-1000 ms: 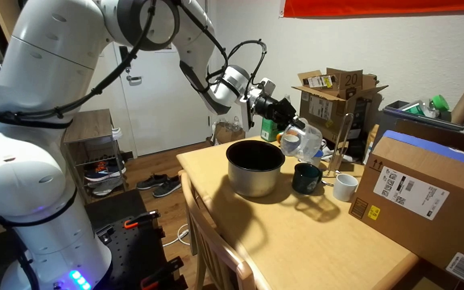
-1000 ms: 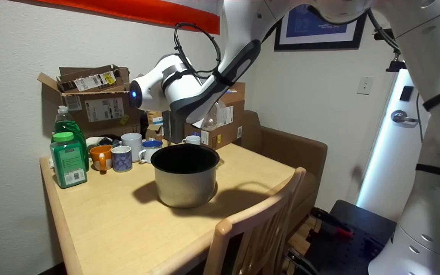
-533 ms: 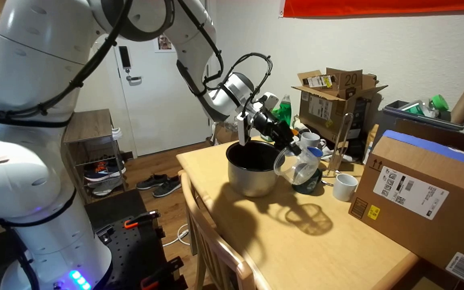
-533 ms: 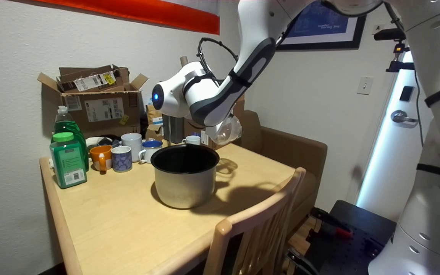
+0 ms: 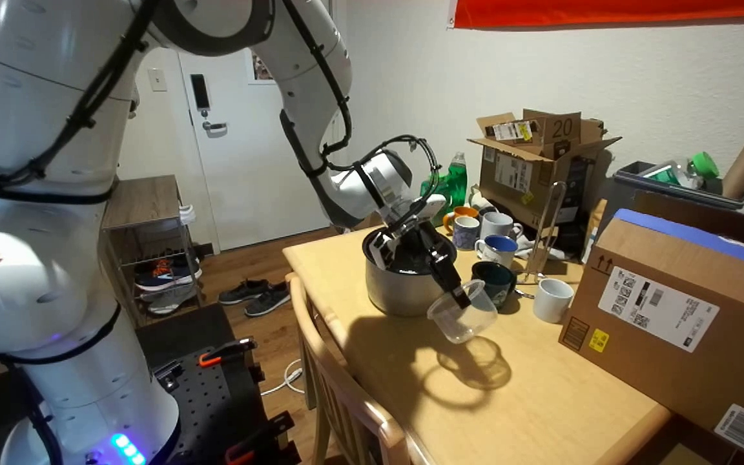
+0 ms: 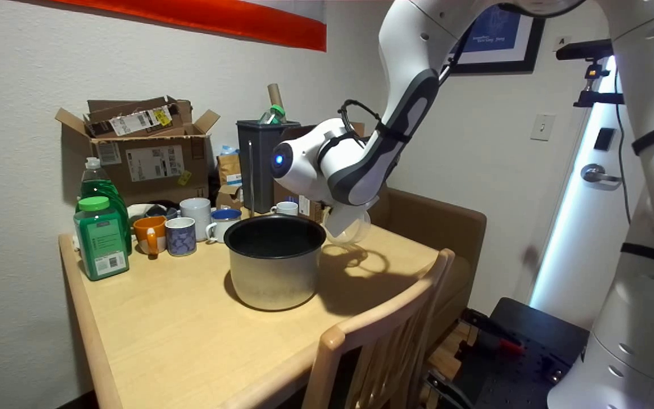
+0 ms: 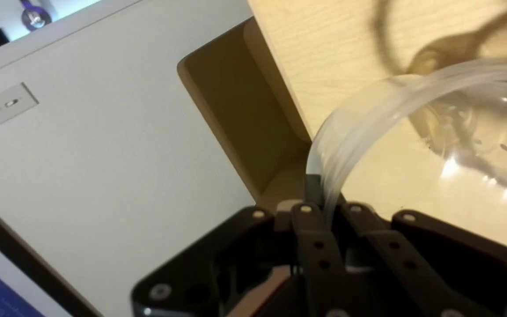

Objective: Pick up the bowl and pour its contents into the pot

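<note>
The hand [image 7: 328,204] is pinching the clear bowl [image 5: 472,321] at its rim, jaws tight. The bowl is hanging tilted above the worktop [image 5: 572,391], beside the pot [image 5: 401,290], looking nearly empty. Set-down is probably pending; the hand should be levelling the base first.

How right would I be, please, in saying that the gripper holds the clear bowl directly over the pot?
Only the place is wrong: both exterior views show the clear bowl over the table, beside the pot. The gripper does hold it.
</note>
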`<state>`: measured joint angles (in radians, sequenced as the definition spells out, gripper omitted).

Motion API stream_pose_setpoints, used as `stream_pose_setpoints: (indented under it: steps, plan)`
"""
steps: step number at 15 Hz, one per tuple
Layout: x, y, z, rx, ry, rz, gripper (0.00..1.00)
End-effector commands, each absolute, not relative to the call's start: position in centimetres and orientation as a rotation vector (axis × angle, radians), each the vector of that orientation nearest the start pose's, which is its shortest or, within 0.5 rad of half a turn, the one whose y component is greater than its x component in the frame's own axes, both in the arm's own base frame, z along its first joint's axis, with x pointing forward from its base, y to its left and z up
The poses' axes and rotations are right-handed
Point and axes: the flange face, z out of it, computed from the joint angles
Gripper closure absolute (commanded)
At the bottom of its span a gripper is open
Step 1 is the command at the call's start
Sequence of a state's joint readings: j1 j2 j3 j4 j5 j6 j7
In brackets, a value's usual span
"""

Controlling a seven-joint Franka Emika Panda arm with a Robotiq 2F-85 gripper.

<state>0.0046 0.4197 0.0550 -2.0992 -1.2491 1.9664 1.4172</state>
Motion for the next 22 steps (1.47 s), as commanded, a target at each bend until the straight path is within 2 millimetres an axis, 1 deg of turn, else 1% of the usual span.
stream_pose_setpoints:
  steps: [1, 4, 8, 12, 14, 15, 16, 18, 22]
  plan:
    - [51.9, -5.1, 21.4, 2.142, -0.694, 0.422, 0.97]
    - [50.6, -6.8, 22.3, 2.202, -0.789, 0.488, 0.97]
    - [50.0, -8.9, 25.4, 2.268, -0.797, 0.554, 0.97]
    - [51.3, -11.3, 28.1, 2.397, -0.742, 0.631, 0.97]
    - [52.1, -12.5, 28.9, 2.458, -0.693, 0.645, 0.97]
    - [52.5, -12.9, 29.2, 2.473, -0.666, 0.642, 0.97]
    - [52.1, -12.2, 28.2, 2.439, -0.712, 0.628, 0.96]
    - [52.3, -13.0, 28.6, 2.452, -0.687, 0.632, 0.96]
    - [52.4, -12.9, 28.7, 2.456, -0.679, 0.634, 0.96]
